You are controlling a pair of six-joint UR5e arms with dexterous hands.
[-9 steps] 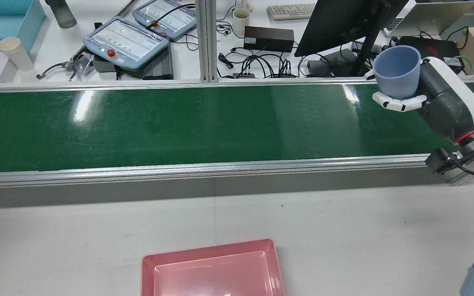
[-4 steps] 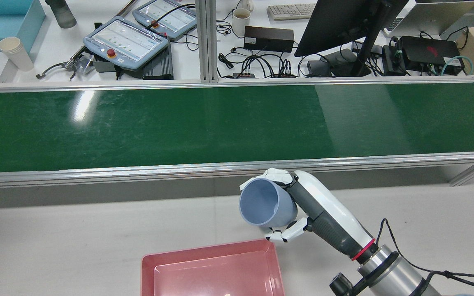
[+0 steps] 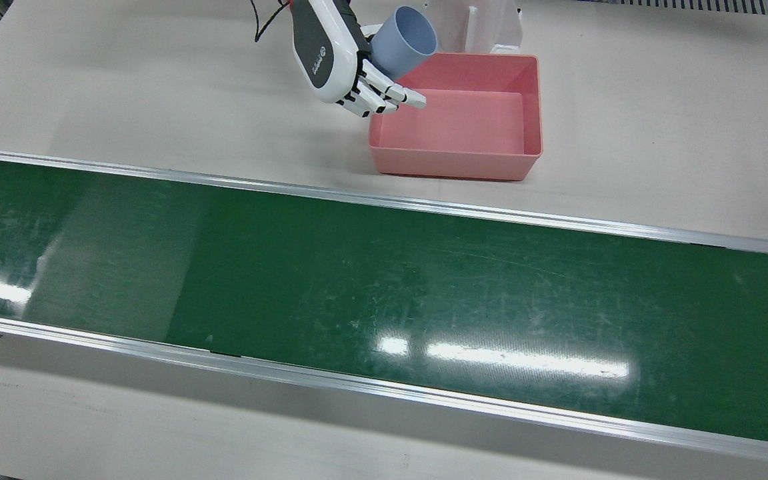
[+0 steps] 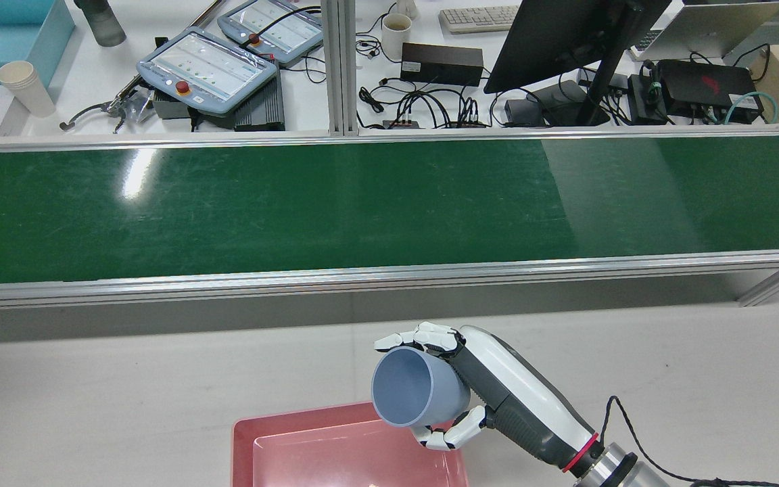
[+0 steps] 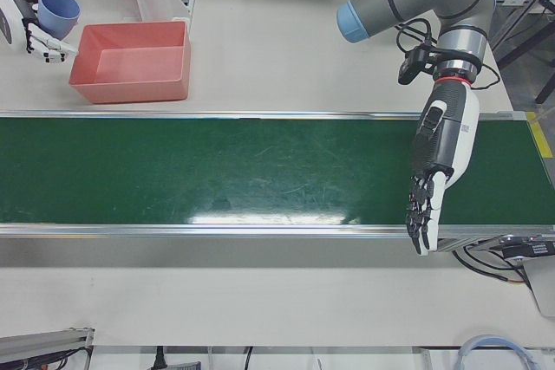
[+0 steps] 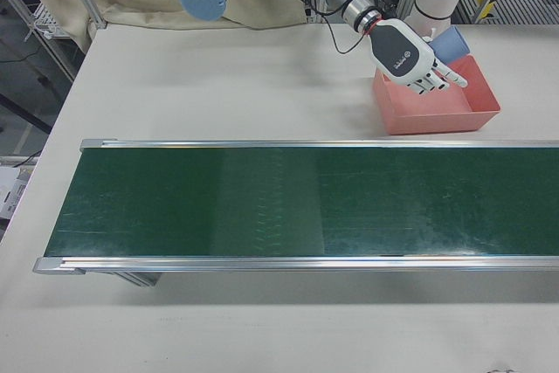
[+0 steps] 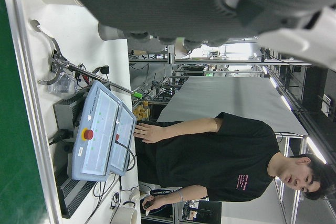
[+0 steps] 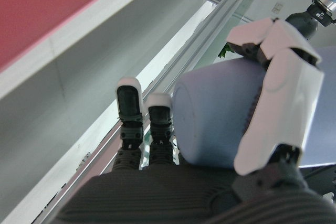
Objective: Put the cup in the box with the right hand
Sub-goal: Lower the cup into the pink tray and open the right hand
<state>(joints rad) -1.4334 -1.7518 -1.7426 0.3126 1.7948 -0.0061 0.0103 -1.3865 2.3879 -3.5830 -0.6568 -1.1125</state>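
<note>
A light blue cup [image 4: 410,396] is tilted on its side, its mouth toward the rear camera, with my right hand [image 4: 498,385] mostly open around it. The cup [image 3: 404,37] hangs over the corner of the pink box [image 3: 536,100] nearest the right arm, above the rim. The box [image 4: 335,446] has nothing in it. The right-front view shows the right hand [image 6: 403,57], cup [image 6: 450,44] and box [image 6: 437,115]. In the right hand view the thumb lies over the cup [image 8: 220,124] and two fingers stand straight beside it. My left hand [image 5: 434,171] hovers open, fingers straight, over the belt far from the box [image 5: 130,62].
The green conveyor belt [image 3: 384,280] runs across the table between aluminium rails. A white pedestal [image 3: 491,27] stands just behind the box. Beyond the belt are teach pendants [image 4: 207,67], a monitor [image 4: 565,40] and cables. A person [image 7: 210,156] stands there.
My right hand carried the cup from high over the belt's far right end down to the near table, then closer to the box; the cup now overhangs its corner.
</note>
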